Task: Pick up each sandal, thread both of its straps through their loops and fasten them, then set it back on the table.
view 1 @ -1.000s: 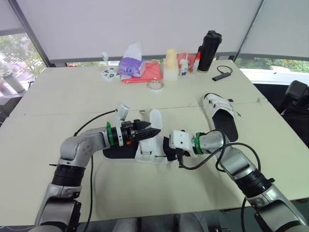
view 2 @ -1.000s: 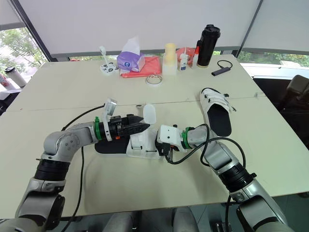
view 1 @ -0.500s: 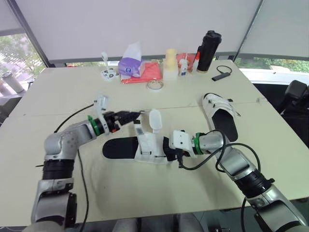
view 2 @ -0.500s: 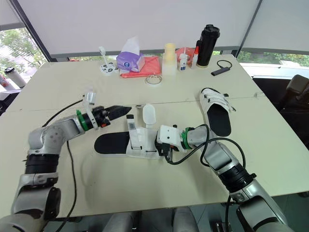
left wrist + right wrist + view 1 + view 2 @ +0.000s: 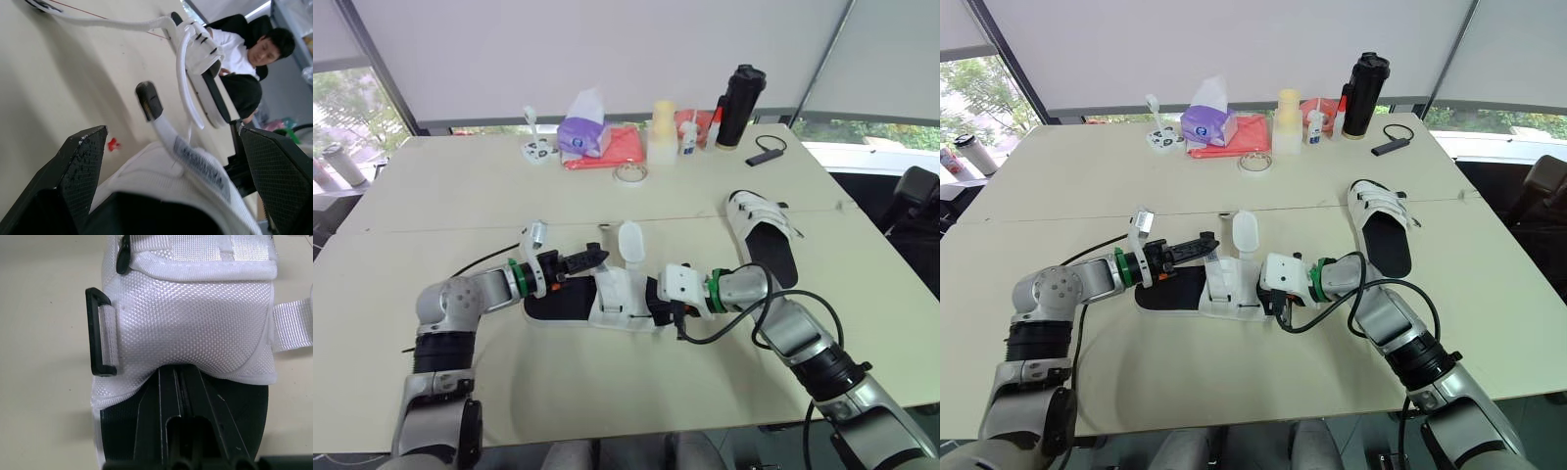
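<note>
Head views: the left gripper (image 5: 588, 258) has its fingers spread and empty, the tips just short of the near sandal (image 5: 607, 296) lying on the surface (image 5: 431, 196). The right gripper (image 5: 652, 298) touches that sandal's opposite side. The far sandal (image 5: 762, 231) lies well beyond the right fingers.

Left wrist: a black-tipped strap (image 5: 149, 100) stands between the parted fingers (image 5: 78, 181).

Right wrist: the fingers (image 5: 166, 406) are drawn together, tips under the white upper beside its black loop (image 5: 101, 331). I cannot tell whether they pinch it.
</note>
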